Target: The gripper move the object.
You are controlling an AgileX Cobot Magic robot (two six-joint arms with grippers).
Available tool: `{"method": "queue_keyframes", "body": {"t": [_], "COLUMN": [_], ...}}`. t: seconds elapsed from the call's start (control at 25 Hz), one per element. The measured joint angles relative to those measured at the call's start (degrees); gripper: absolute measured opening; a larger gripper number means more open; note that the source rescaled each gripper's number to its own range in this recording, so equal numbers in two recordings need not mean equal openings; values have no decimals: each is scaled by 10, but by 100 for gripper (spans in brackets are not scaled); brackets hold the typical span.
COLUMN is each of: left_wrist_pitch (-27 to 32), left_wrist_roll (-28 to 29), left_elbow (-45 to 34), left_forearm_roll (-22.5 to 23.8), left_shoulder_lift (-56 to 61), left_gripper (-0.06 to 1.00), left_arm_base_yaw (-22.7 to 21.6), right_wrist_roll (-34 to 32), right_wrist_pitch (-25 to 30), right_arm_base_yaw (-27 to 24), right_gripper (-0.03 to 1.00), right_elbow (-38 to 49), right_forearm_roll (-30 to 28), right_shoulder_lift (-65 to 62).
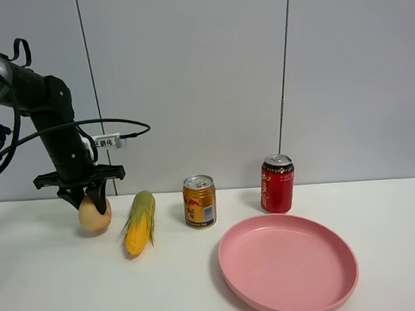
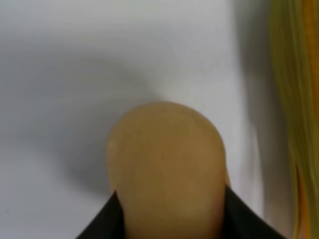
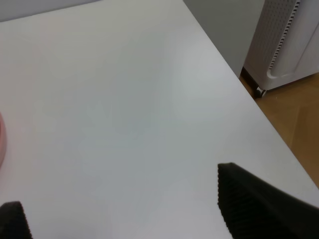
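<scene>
Status: my left gripper (image 1: pixel 87 201), the black two-fingered jaw on the thick black jointed arm, is closed on the small rounded tan-orange potato-like object (image 1: pixel 95 216). Left wrist view confirms it: both black fingers (image 2: pixel 99 226) press against opposite sides of the potato-like object (image 2: pixel 167 169), with no gap visible. From the high camera its underside looks to be resting on the flat white tabletop (image 1: pixel 52 280), far left of the scene, with the arm coming down on it from 11 o'clock. Neighbours in the high view: a yellow corn cob with green husk (image 1: pixel 139 223) lies just beside the object at its 3 o'clock, not touching. A short gold-orange metal can (image 1: pixel 199 201) stands upright at 3 o'clock from the corn. A taller red metal can (image 1: pixel 277 184) stands upright at 3 o'clock from the gold one, well apart. A round pink plastic plate (image 1: pixel 286 264) sits at 5 o'clock from the gold can, nothing on it. My right gripper (image 3: pixel 134 219) is not visible from the high camera. Its wrist view shows the two ribbed black fingertips (image 3: pixel 259 209) spread wide over bare white table (image 3: pixel 124 99), holding nothing.
</scene>
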State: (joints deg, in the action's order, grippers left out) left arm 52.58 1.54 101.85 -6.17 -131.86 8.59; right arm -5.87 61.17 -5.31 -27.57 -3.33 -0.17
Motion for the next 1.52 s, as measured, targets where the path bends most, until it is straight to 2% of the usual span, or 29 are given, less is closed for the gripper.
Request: {"method": "queue_keyframes", "body": {"t": [0.12,0.2,0.36,0.56,0.72,0.8,1.0,1.24,1.36,1.52], "left_wrist_pitch": [-2,-4,-8,-13,-11,-2,47,156,164,166], "left_wrist_roll": [0,-1,-8,-12,-15,-15,-27,-43,-45,-42], "left_elbow": [0,0,0,0,0,0,17,97,105,103], "left_forearm_roll": [2,3,4,4,5,5,15,39,62,62], "left_shoulder_lift": [-8,-8,-8,-8,-3,8,93,216,266,337], "left_gripper": [0,5,23,36,58,64,68,68,68,68], "left_arm_base_yaw": [0,0,0,0,4,7,13,13,13,6], "right_wrist_roll": [0,0,0,0,0,0,0,0,0,0], "right_wrist_pitch": [0,0,0,0,0,0,0,0,0,0], "right_arm_base_yaw": [0,0,0,0,0,0,0,0,0,0], "right_gripper": [100,100,100,100,100,100,100,100,100,100], "right_elbow": [0,0,0,0,0,0,0,0,0,0], "right_forearm_roll": [0,0,0,0,0,0,0,0,0,0], "right_shoulder_lift": [0,0,0,0,0,0,0,0,0,0]}}
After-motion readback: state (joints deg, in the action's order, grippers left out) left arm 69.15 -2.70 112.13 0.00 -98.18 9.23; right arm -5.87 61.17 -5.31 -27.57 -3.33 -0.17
